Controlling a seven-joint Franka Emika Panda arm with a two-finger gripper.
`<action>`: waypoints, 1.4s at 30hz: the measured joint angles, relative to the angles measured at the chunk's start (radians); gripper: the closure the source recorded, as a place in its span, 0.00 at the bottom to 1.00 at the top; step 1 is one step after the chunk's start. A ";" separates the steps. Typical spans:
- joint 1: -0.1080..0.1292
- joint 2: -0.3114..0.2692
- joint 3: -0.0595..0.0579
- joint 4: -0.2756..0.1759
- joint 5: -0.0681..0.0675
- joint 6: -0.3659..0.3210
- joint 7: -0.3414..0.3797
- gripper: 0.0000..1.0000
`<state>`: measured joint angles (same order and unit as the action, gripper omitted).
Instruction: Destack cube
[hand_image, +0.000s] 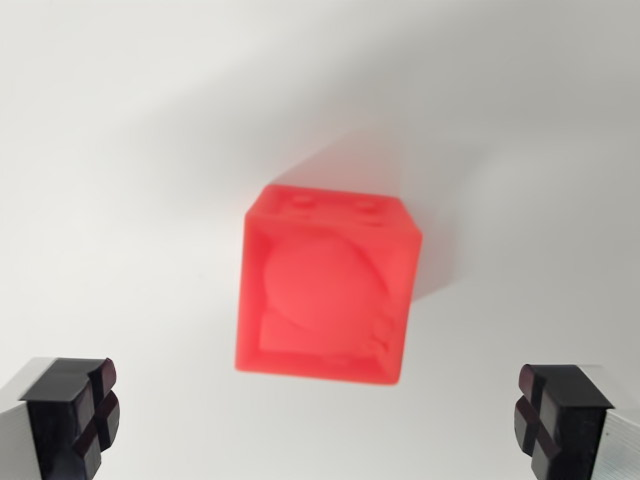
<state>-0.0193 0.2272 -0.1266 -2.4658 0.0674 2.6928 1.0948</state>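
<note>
Red cube, centre frame, on white table; gripper at 6 o'clock, fingers spread wide, holding nothing

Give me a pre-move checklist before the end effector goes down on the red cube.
1. End effector open: ok, the two fingertips sit far apart at the wrist view's lower corners.
2. Red cube between the fingers: ok, roughly centred, slightly toward the wrist view's top.
3. Fingers clear of the cube: ok, white surface shows on both sides.
4. Cube faces square to the fingers: not ok, it looks slightly rotated.
5. Second cube underneath: cannot tell, only one cube shows from above.
6. White surface around free of obstacles: ok.
</note>
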 joint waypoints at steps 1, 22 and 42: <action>0.001 -0.013 -0.001 -0.001 -0.004 -0.012 0.003 0.00; 0.002 -0.198 -0.009 0.008 -0.058 -0.203 0.041 0.00; 0.002 -0.331 -0.009 0.065 -0.080 -0.391 0.059 0.00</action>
<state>-0.0178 -0.1042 -0.1357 -2.4012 -0.0127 2.3017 1.1536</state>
